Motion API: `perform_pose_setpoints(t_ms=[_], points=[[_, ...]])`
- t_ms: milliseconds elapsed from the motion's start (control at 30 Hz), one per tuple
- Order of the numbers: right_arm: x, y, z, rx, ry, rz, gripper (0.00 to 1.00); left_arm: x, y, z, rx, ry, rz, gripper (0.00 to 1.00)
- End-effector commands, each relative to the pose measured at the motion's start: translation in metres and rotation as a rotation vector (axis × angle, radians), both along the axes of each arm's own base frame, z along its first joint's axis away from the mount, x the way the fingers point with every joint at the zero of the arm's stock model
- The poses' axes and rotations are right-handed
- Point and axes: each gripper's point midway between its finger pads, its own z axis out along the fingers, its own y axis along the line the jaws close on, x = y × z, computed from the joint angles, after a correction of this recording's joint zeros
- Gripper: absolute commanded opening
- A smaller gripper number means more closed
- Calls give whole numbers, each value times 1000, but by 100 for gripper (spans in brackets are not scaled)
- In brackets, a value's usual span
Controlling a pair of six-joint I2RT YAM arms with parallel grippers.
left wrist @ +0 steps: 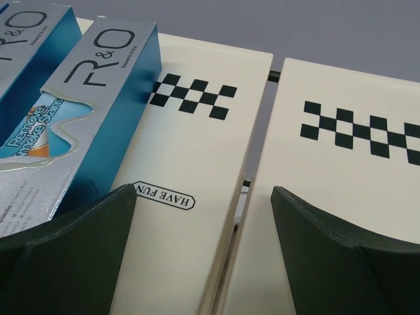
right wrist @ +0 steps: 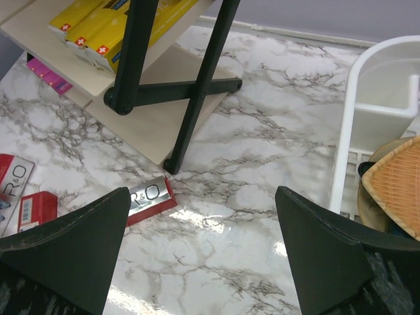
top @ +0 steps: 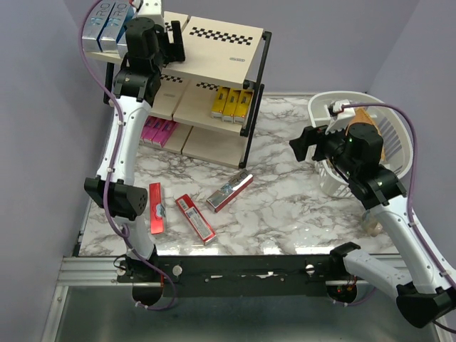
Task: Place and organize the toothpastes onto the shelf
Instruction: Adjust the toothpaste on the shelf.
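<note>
Top external view: the marble bench [top: 285, 214] is the biggest thing, and the shelf [top: 221, 39] stands at its far side. A white basket [top: 356, 98] sits to the right of the shelf.

The left pincer [left wrist: 203, 197] hangs just above the shelf's top board. Its fingers are spread wide and nothing is between them. The right pincer [right wrist: 202, 193] hangs over the bench, in front of the shelf and off to its right. It is spread wide too, and it is empty.

The toothpastes [top: 107, 30] are in four places:
- The blue and silver boxes [left wrist: 98, 98] lie on the top board at the shelf's left end, just beside the left pincer.
- The yellow boxes [top: 231, 104] lie in a row on the middle board.
- The pink boxes [top: 158, 132] lie on the bottom board.
- The two red boxes [top: 156, 208] and one silver and red box [top: 229, 192] are not on the shelf yet. They lie flat on the bench in front of the shelf, each pointing a different way.

I think the blue row is set down and it is time to fetch another box. A pincer must go down over one box on the bench. It must turn so its fingers sit across the narrow sides, then squeeze and lift. The box should then go on a bare shelf board, with boxes of one colour side by side.
</note>
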Motion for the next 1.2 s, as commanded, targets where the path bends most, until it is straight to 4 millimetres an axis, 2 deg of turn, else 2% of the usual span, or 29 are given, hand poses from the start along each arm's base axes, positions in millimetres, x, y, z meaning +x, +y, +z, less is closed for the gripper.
perform_pose_setpoints(t_ms=[0,233,467,667,867,1167], points=[[3,-4,-2,-8,32,-27,100,6,14,6,63,-20,77,97],[7,0,-5,1,91,-35,100,24,27,-1,132,-27,152,99],[16,3,7,-11,101,-35,100,34,38,-15,136,2,176,99],[22,8,15,2,95,-22,100,36,32,-12,131,-24,138,99],[23,11,13,3,99,-15,100,35,46,-7,128,-44,225,99],[23,12,13,3,94,-6,100,37,49,0,100,-70,257,99]])
